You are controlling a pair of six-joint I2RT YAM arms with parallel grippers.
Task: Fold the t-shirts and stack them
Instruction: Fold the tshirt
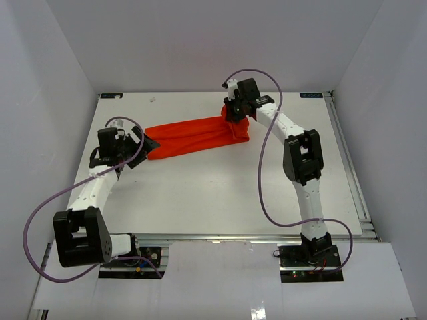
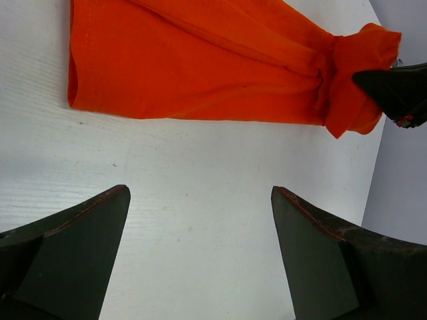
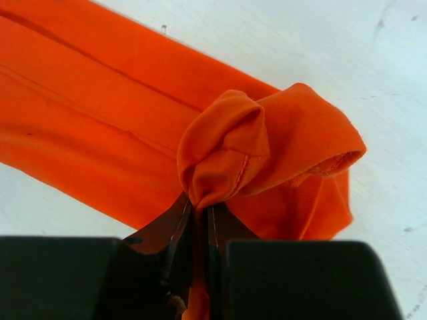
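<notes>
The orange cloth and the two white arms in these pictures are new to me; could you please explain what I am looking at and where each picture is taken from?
You are looking at two white robot arms bolted at the near edge of a white table. Each ends in a two-finger clamp, called a gripper. The wide picture comes from a fixed camera above and behind the arms. The other two come from small cameras on the wrists, so the dark shapes along their bottom edges are that arm's own clamp. On the table lies one orange-red t-shirt, drawn out into a long band. The right gripper is shut on a bunched end of it; the right wrist picture shows the fabric pinched between the jaws. The left gripper stands wide open near the other end and holds nothing.
</notes>
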